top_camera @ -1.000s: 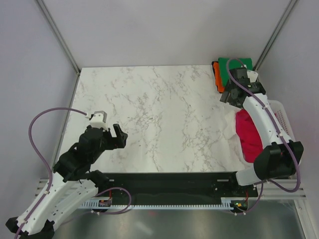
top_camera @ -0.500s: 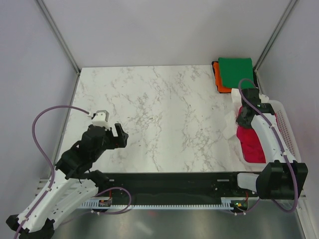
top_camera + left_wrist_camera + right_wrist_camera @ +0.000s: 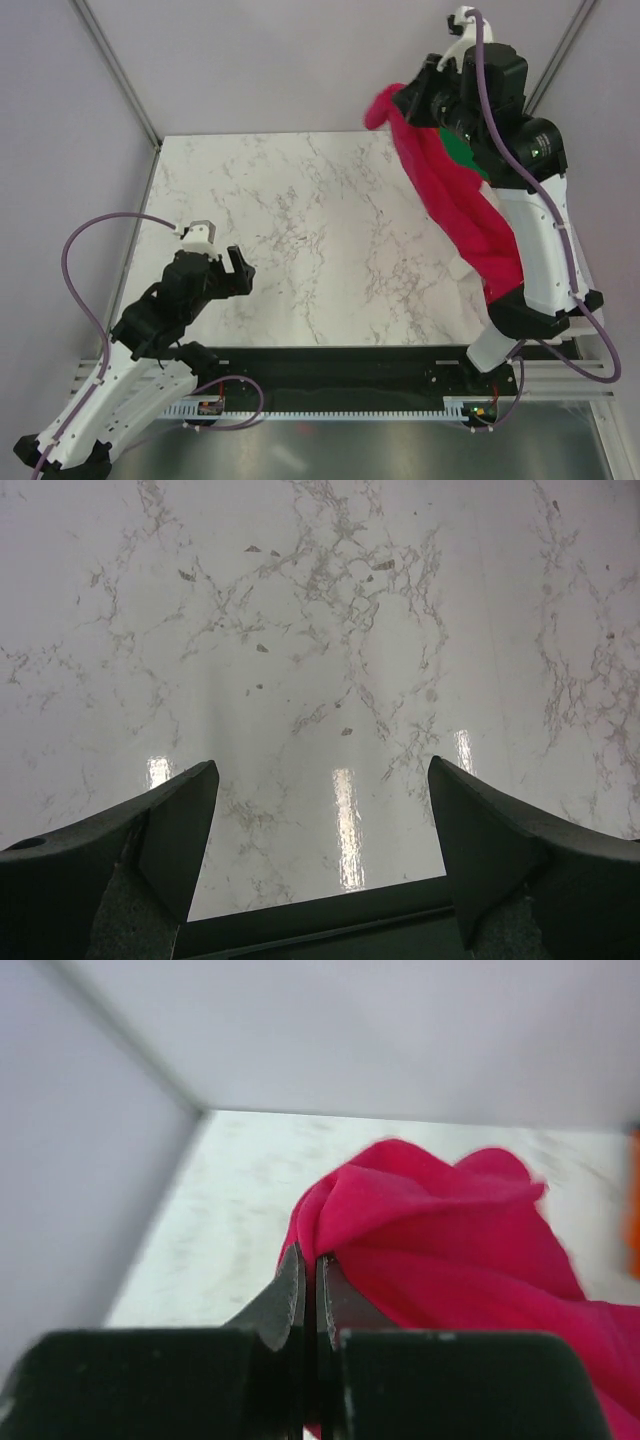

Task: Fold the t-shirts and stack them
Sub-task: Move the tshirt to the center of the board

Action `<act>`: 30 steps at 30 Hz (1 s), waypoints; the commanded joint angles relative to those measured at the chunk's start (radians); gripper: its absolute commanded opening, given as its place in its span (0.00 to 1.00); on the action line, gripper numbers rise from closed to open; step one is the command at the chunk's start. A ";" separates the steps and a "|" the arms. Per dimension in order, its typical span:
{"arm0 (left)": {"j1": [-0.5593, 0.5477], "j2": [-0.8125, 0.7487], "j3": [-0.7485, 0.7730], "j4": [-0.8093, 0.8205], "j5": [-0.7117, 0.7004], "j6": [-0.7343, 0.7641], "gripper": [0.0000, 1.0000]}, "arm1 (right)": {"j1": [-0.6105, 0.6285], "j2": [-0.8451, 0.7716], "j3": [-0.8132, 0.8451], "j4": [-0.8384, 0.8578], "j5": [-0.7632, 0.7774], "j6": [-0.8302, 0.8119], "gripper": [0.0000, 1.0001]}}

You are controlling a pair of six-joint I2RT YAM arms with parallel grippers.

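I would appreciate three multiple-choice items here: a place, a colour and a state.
1. Where is the crimson-red cloth t-shirt? A flat at mid-table; B hanging from the right gripper; C on the floor.
2. What colour is the shirt partly hidden behind it? A blue; B green; C yellow.
3. The left gripper is: A open, empty; B shut on cloth; C shut, empty.
Answers: 1 B, the cloth is pinched high over the white marble table's far right; 2 B, a green shirt peeks past the red cloth; 3 A, only bare marble shows between its wide jaws.
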 commanded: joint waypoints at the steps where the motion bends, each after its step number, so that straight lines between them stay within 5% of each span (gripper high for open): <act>1: 0.009 -0.016 0.015 0.024 -0.013 -0.007 0.93 | 0.111 0.008 0.134 0.211 -0.333 -0.023 0.00; 5: 0.009 -0.027 0.013 0.024 -0.018 -0.009 0.93 | 0.123 -0.182 -0.218 0.572 -0.384 0.036 0.00; 7: 0.009 -0.028 0.012 0.024 -0.018 -0.010 0.93 | 0.123 -0.221 -0.321 0.571 -0.349 0.022 0.00; 12: 0.010 -0.031 0.012 0.022 -0.021 -0.009 0.93 | 0.122 -0.285 -0.664 0.412 0.041 0.054 0.01; 13: 0.010 -0.033 0.013 0.019 -0.022 -0.010 0.93 | 0.119 -0.326 -0.743 0.368 0.122 0.080 0.13; 14: 0.010 -0.039 0.012 0.019 -0.027 -0.010 0.93 | 0.094 -0.343 -0.822 0.337 0.183 0.115 0.69; 15: 0.010 -0.050 0.013 0.019 -0.031 -0.012 0.93 | 0.065 -0.377 -0.978 0.305 0.260 0.211 0.89; 16: 0.009 -0.057 0.012 0.016 -0.033 -0.015 0.93 | 0.030 -0.389 -1.054 0.234 0.277 0.260 0.98; 19: 0.010 -0.074 0.008 0.017 -0.037 -0.018 0.93 | -0.155 -0.451 -1.323 0.232 0.137 0.338 0.98; 22: 0.010 -0.062 0.010 0.016 -0.033 -0.017 0.93 | -0.160 -0.500 -1.423 0.307 0.025 0.302 0.98; 30: 0.010 0.019 0.008 0.022 -0.004 -0.023 1.00 | 0.172 -0.341 -1.274 0.349 0.001 0.283 0.98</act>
